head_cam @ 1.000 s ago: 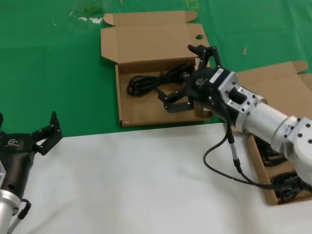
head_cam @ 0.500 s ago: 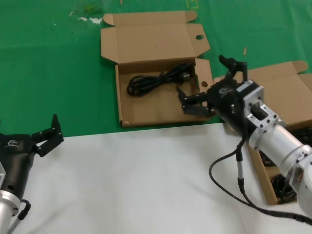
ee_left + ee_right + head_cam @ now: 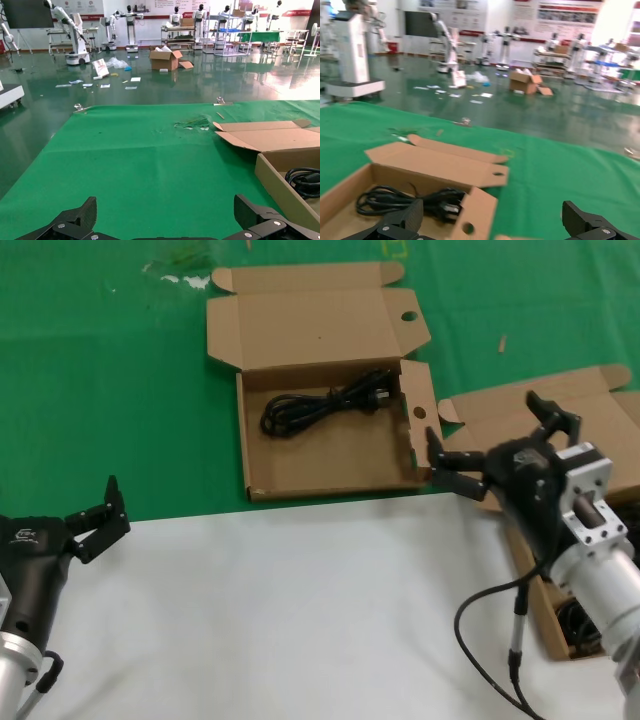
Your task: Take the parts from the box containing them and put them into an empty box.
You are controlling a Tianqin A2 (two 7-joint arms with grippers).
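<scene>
The holed cardboard box [image 3: 300, 465] lies open at the middle back, with a round hole in its lid tab and one in its side flap [image 3: 408, 412]. One coiled black cable [image 3: 322, 406] lies in it. The plain-lidded box [image 3: 570, 405] is at the right; my right arm hides most of it, and a black cable [image 3: 583, 625] shows at its near end. My right gripper [image 3: 490, 430] is open and empty, over the gap between the boxes. In the right wrist view its open gripper [image 3: 492, 216] faces the holed box [image 3: 485, 202] and cable [image 3: 405, 200]. My left gripper [image 3: 60, 502] is parked open at the near left.
A white sheet [image 3: 300, 610] covers the near part of the table and green mat [image 3: 120, 390] the far part. In the left wrist view the open gripper [image 3: 165, 214] looks over bare mat, with the holed box [image 3: 277, 175] and its cable [image 3: 305, 181] off to one side.
My right gripper has drawn back from over the holed box to the right, open and empty. The cable stays in that box. The left arm has not moved.
</scene>
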